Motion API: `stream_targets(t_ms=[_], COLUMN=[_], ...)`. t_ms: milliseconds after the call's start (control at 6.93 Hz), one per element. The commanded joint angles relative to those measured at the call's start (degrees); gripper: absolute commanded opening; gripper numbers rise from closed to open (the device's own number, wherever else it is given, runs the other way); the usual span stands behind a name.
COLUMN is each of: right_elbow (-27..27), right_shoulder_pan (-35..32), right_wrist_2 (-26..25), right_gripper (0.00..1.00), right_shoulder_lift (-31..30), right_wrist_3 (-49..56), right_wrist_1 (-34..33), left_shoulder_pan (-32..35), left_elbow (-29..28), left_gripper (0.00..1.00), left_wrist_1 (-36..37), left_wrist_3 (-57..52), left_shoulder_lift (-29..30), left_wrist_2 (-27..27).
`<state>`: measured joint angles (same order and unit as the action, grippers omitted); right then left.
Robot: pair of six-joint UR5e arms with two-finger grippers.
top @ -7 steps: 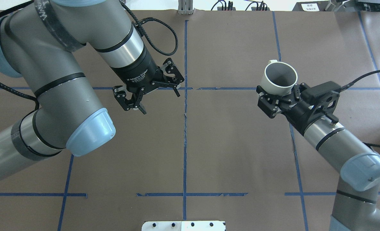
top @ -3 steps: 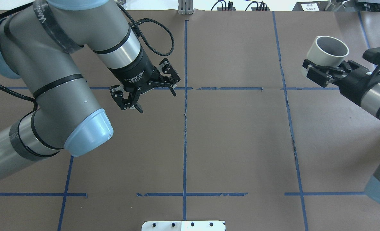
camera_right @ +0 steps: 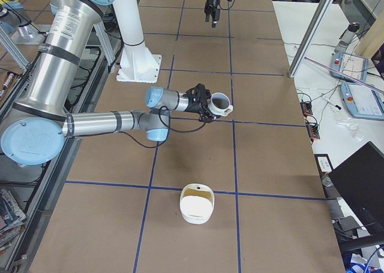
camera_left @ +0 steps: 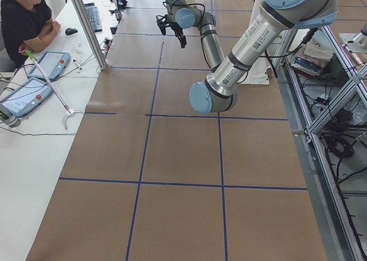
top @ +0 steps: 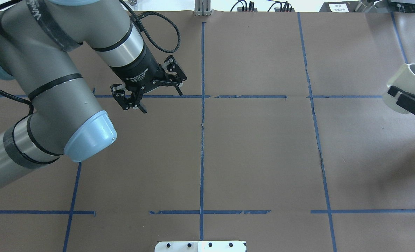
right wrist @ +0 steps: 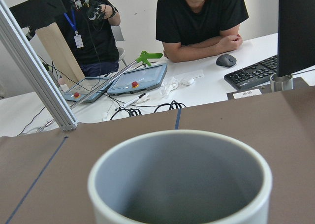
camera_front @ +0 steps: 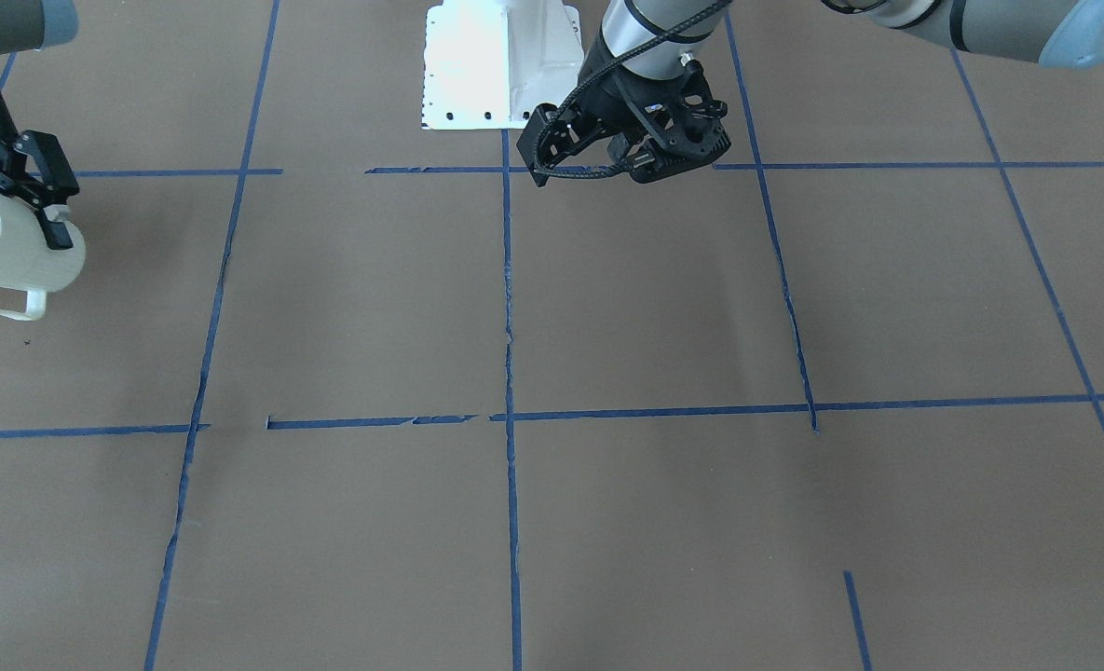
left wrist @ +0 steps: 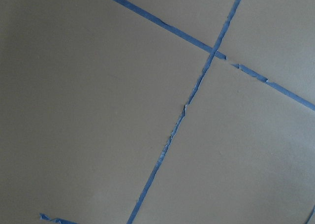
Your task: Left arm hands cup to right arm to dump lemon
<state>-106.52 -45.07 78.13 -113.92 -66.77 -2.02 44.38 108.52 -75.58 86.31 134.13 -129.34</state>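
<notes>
The white cup (top: 405,82) is gripped around its side by my right gripper (top: 408,102) at the overhead view's right edge, held off the table. In the front-facing view the cup (camera_front: 11,252) lies tilted with its cream handle downward, the right gripper (camera_front: 25,200) shut on it. The right wrist view shows its grey inside (right wrist: 182,179); no lemon shows there or anywhere else. My left gripper (top: 160,100) is open and empty, hovering left of the centre tape line; it also shows in the front-facing view (camera_front: 626,158).
A white bowl-like container (camera_right: 197,204) stands on the table past the cup, near the table's right end. The white base plate (top: 200,246) is at the near edge. Operators, tablets (right wrist: 138,81) and an aluminium post (right wrist: 34,81) are beyond the far edge.
My right gripper has carried the cup rightwards, from right of centre to the overhead view's right edge. My left gripper has drawn back a little to the left, still open.
</notes>
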Motion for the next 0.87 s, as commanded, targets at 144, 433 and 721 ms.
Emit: stream_targets(t_ms=[144,433,721], right_elbow=[25.8,30.5,31.8], right_shoulder_pan=[-22.1,-31.1,-32.4], right_wrist_2=[23.9,32.3,33.0], right_gripper=[0.19,0.19,0.19], right_shoulder_lift=[0.2,0.5,1.7], right_wrist_3=[-10.7,-25.4,-40.5], right_wrist_1=[25.9,29.6,33.0], left_shoulder_pan=[1.8,2.3,2.6], left_elbow=[-0.1,-0.1,-0.1], left_gripper=[1.00,1.00,1.00], left_wrist_1=[0.0,0.0,0.0], left_wrist_3=[-2.7,-3.2,-3.4], left_shoulder_lift=[-1.3,-1.4,-1.6], left_wrist_2=[0.1,0.1,0.1])
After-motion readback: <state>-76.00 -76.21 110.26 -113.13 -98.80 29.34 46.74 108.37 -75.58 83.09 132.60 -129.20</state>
